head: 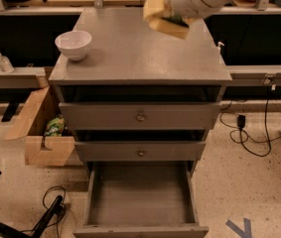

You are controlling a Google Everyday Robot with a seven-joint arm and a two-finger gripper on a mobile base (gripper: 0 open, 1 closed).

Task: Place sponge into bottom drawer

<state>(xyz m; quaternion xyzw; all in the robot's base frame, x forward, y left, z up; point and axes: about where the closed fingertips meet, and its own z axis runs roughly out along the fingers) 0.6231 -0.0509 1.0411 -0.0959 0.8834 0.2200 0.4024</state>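
Above the rear right part of the cabinet top (pixel 130 58), the gripper (pixel 178 15) was clamped on the sponge (pixel 160 18), which hung tilted, clear of the surface, its yellow foam facing the camera and a sliver of dark green showing under the arm. A white bowl (pixel 73 44) stood near the top's left edge, well apart from the sponge. Beneath two knobbed drawers, the bottom drawer (pixel 141 197) was pulled open, and a cardboard box (pixel 45 145) sat on the floor just left of the cabinet

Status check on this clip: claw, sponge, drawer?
Claw above cabinet top's rear, shut on sponge. Bottom drawer open, sponge not in yet. White bowl on top left, off the path.
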